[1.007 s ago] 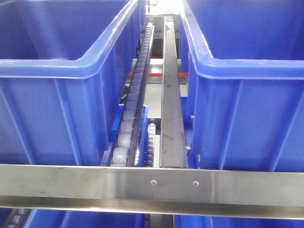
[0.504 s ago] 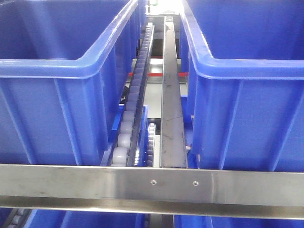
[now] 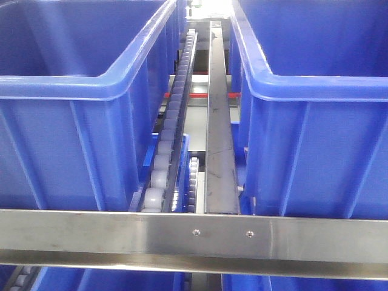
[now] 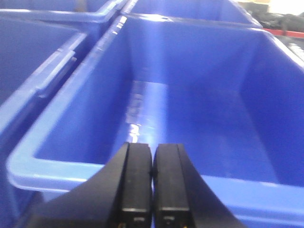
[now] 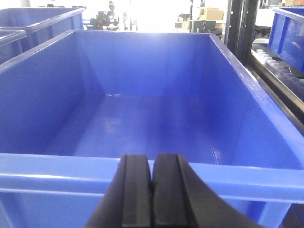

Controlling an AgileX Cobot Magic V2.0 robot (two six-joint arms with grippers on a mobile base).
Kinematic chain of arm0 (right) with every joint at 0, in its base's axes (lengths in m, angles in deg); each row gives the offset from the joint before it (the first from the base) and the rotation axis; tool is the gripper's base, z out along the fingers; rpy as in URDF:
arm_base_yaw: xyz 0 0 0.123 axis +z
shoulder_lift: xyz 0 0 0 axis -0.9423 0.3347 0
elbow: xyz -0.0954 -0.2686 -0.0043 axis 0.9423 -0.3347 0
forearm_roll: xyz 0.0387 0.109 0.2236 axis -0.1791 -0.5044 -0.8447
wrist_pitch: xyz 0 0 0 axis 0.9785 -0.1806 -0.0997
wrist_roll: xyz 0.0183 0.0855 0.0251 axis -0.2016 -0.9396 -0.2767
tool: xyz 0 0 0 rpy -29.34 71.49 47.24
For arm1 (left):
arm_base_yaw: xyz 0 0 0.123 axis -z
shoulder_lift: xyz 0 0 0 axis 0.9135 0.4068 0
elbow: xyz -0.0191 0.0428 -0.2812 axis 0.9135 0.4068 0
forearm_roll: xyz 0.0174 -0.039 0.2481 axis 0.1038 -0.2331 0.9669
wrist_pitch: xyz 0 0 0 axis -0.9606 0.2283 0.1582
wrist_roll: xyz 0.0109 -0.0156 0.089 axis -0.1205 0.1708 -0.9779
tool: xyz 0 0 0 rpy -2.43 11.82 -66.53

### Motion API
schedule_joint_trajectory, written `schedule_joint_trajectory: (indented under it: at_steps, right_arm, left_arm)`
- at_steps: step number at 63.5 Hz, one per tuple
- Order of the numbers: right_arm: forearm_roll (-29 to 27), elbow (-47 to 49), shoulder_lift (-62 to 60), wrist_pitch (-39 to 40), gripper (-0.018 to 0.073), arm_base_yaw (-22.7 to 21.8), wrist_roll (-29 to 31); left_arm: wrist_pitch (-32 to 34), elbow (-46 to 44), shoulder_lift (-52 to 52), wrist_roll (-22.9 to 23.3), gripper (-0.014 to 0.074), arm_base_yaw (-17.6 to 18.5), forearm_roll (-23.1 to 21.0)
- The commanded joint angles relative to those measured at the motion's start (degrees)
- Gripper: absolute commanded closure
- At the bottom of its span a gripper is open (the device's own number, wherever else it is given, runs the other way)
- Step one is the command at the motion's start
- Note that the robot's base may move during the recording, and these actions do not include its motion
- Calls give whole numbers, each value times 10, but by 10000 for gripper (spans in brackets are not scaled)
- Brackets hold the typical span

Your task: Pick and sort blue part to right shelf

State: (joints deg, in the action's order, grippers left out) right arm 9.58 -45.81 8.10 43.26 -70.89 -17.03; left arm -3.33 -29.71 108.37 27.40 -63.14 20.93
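Observation:
The shelf fills the front view: a brushed-metal rail across the bottom, a roller track and a steel channel running back between two deep blue bins. My left gripper is shut and empty, just above the near rim of a blue bin whose inside shows nothing. My right gripper is shut and empty over the near rim of another blue bin, also bare inside. No blue part shows in any view.
More blue bins stand to the left of the left gripper's bin and beyond the right one. A black upright post and a roller track run along the right bin's side. A lower tier of bins shows under the rail.

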Motion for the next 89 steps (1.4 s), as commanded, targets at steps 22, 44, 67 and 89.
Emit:
schedule_joint_trajectory:
  at_steps: [22,44,67,89]
  right_arm:
    - [-2,13,-13,54,504,-4,0]
    - [-2,13,-13,54,504,-4,0]
    - [-2,13,-12,54,504,-4,0]
    - [-2,13,-12,54,504,-4,0]
  left_arm:
    - [17,29,-127,57,461,42,124]
    - [15,133,-218,112,461,25,149]
    - [22,133,-217,112,461,6,146]
    - [22,133,-217,112,461,6,146]
